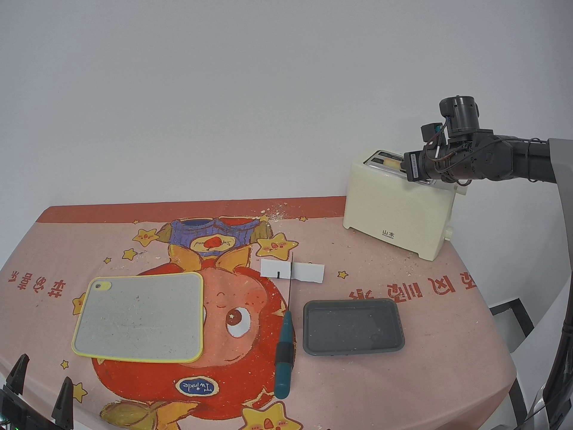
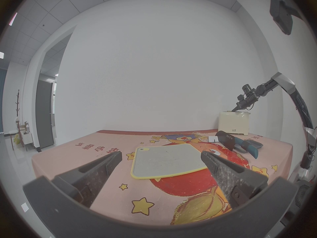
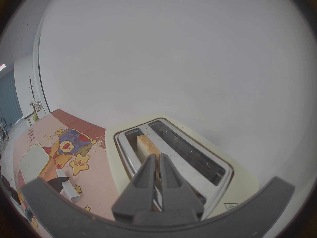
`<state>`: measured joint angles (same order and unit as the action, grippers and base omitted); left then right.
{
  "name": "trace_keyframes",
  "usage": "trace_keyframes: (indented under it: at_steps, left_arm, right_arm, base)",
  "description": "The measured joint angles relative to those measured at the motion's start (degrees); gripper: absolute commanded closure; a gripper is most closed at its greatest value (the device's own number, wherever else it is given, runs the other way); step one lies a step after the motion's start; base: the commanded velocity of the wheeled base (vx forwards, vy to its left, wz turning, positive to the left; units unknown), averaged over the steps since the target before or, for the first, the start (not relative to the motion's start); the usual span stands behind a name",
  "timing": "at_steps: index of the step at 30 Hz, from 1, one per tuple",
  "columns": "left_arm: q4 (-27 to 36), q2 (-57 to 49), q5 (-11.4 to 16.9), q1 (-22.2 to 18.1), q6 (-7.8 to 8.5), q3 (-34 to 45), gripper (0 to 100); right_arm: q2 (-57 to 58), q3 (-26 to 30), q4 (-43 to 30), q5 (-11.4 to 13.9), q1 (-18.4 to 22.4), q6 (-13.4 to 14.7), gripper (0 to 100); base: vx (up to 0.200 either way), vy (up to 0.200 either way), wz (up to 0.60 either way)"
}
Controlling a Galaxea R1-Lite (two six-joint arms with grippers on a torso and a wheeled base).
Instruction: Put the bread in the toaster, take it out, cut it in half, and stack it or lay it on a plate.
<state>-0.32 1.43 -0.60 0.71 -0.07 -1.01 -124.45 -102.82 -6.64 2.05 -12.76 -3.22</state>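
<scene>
Right gripper clenched on bread slice, which sits in slot of toaster away from wall; toaster at far-right table edge. Left gripper spread wide, low at near-left edge, short of cutting board. Knife lies between board and grey tray.

My right gripper has dark grey tapered fingers; behind it I see looped black cables and a cylindrical grey wrist housing.

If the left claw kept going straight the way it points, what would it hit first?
Probably the back wall, straight ahead of the open left gripper; it points about level, so it would pass over the cutting board.
</scene>
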Motion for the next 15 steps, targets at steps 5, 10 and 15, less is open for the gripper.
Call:
trace_keyframes:
  at_steps: [5, 10, 15]
  left_arm:
    - [0.0, 0.0, 0.0, 0.0, 0.00, 0.0, 0]
    - [0.0, 0.0, 0.0, 0.0, 0.00, 0.0, 0]
    - [0.0, 0.0, 0.0, 0.0, 0.00, 0.0, 0]
  right_arm:
    - [0.1, -0.8, 0.0, 0.0, -0.1, 0.0, 100]
    - [0.3, -2.5, 0.0, 0.0, -0.2, 0.0, 100]
    - [0.9, -3.0, 0.0, 0.0, -0.4, 0.0, 100]
  base:
    - [0.000, 0.000, 0.00]
    - [0.000, 0.000, 0.00]
    - [0.000, 0.000, 0.00]
